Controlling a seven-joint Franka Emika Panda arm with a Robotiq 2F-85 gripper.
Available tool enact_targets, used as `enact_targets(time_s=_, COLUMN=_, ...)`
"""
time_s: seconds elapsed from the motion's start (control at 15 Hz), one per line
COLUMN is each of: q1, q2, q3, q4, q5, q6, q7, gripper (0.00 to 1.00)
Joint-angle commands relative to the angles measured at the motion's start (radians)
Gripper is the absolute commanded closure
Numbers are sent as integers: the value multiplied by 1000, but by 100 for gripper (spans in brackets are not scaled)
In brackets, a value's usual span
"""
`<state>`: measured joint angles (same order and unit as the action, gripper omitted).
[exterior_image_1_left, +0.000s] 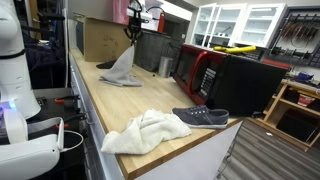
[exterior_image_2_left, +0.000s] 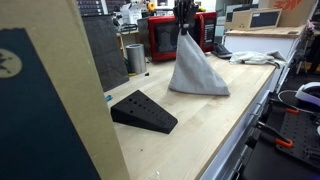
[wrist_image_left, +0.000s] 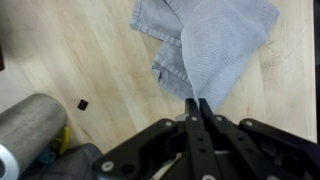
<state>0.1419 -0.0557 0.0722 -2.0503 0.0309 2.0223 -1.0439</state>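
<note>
A workshop-like robotics lab: a long wooden counter (exterior_image_1_left: 100, 95) runs the length of the room; hand tools hang in rows on a wall rack (exterior_image_1_left: 300, 35); white glass-front cabinets (exterior_image_1_left: 235, 22) stand behind; a red microwave (exterior_image_2_left: 165, 38) and a cardboard box (exterior_image_1_left: 100, 38) sit among the equipment; white robot housings (exterior_image_1_left: 15, 90) crowd one side.

Apart from partly cut-off red letters on a cardboard box, no legible text, number, brand or sign is present in any view. A round pale emblem (exterior_image_2_left: 8, 63) stands on the dark panel (exterior_image_2_left: 35, 120) at near left; it is too blurred to read. Markings on the far red microwave (exterior_image_2_left: 165, 38) are too small to read.
</note>
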Motion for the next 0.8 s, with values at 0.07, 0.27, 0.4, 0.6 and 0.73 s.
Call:
enact_targets(time_s=0.07, q1=16, q2=84, q3=55, q4=16, q5=42, q6=-75, q7=78, gripper=99)
enact_targets(time_s=0.27, q1=3, q2=86, q3=58, q4=-1, q5=19, q6=-21, q7=49, gripper=95)
enact_targets(time_s=0.4, q1=0, q2=84, q3=56, q4=1, q5=19, q6=-21, q7=49, gripper=95)
enact_targets(time_s=0.6, q1=-3, q2=81, q3=53, q4=1, q5=19, q6=-21, q7=48, gripper=95)
enact_targets(time_s=0.73, q1=-3, q2=80, q3=53, q4=1, q5=20, q6=-21, q7=48, gripper=95)
